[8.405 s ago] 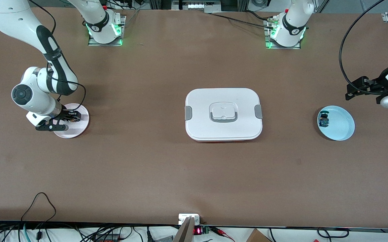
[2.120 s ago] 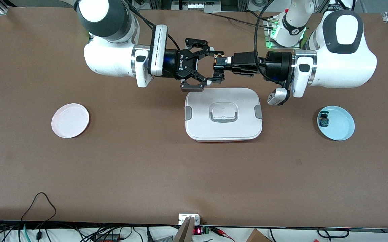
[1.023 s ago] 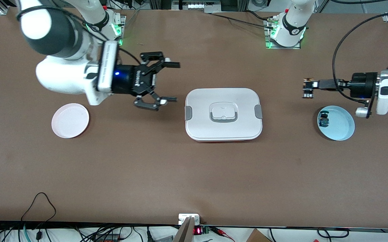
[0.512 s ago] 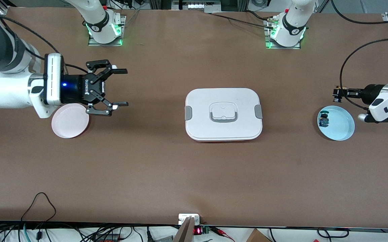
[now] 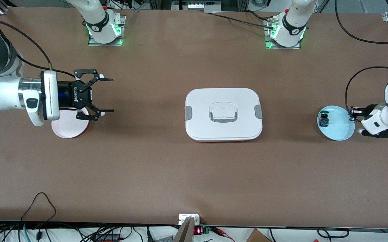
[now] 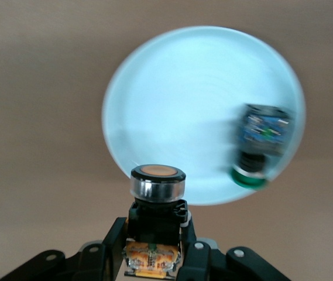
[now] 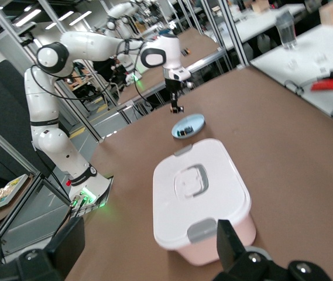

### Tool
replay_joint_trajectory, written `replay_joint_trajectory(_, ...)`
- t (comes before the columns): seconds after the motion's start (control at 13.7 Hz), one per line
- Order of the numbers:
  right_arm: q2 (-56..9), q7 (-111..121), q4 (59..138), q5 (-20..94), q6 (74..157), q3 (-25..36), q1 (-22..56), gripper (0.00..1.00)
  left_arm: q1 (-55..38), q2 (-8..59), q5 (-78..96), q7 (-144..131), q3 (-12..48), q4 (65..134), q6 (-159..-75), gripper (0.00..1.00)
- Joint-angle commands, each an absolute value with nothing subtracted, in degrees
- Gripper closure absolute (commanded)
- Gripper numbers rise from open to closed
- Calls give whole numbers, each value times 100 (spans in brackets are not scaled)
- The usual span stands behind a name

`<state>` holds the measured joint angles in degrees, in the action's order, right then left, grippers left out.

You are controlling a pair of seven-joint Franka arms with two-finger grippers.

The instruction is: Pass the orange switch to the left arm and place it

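At the right of the frame the left pincer [image 6: 154, 257] grips the orange switch [image 6: 157, 199] over the blue plate [image 5: 340, 126], while the right pincer [image 5: 104, 95], at the left, gapes wide and empty.

The large white lidded box [image 5: 223, 114] with grey side clips stands mid-table between the two arms. Bare brown tabletop [image 5: 194, 178] lies open all around it. The small blue-and-black component [image 5: 323, 120] occupies the pale blue round plate's [image 5: 340, 129] box-side edge.
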<state>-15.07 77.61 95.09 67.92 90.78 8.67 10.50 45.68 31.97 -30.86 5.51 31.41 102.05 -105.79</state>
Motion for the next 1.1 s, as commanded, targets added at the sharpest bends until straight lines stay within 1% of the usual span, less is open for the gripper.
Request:
replay_joint_trajectory(0.0, -1354, 6658, 9589, 6365, 9026, 966, 1037, 0, 4518, 3505, -3891, -76, 3234, 10195, -10801, 100)
replay_joint_trajectory(0.22, -1354, 4928, 9563, 5672, 9131, 1081, 1037, 0, 4482, 3752, -4201, -299, 3243, 10195, -11039, 100)
replay_joint_trajectory(0.29, -1354, 4200, 9545, 5408, 9402, 1081, 1055, 0, 4482, 3796, -4201, -299, 3234, 10187, -11039, 100)
replay_joint_trajectory(0.37, -1354, 3757, 9562, 5066, 9848, 1081, 1107, 0, 4465, 3806, -4201, -325, 3243, 10187, -11056, 100)
replay_joint_trajectory(0.51, -1371, 3333, 9580, 3892, 10683, 1072, 1317, 0, 4430, 3919, -4201, -430, 3243, 10187, -11118, 100)
replay_joint_trajectory(0.58, -1371, 3018, 9589, 3328, 10757, 1064, 1379, 0, 4430, 3946, -4201, -431, 3243, 10187, -11127, 99)
replay_joint_trajectory(0.73, -1371, 2210, 9633, 2413, 10784, 1072, 1380, 0, 4325, 4025, -4201, -439, 3243, 10178, -11153, 85)
replay_joint_trajectory(0.8, -1380, 1815, 9633, 1956, 10758, 1072, 1371, 0, 4263, 4078, -4210, -439, 3234, 10160, -11153, 75)
replay_joint_trajectory(0.88, -1380, 1254, 9633, 1586, 10662, 1072, 1388, 0, 4263, 4096, -4201, -439, 3234, 10143, -11153, 69)
replay_joint_trajectory(0.95, -1371, 691, 9615, 1330, 10452, 1064, 1423, 0, 4263, 4096, -4201, -439, 3234, 10134, -11153, 60)
replay_joint_trajectory(1.02, -1354, 146, 9572, 979, 10233, 1055, 1493, 0, 4263, 4104, -4210, -431, 3234, 10134, -11153, 45)
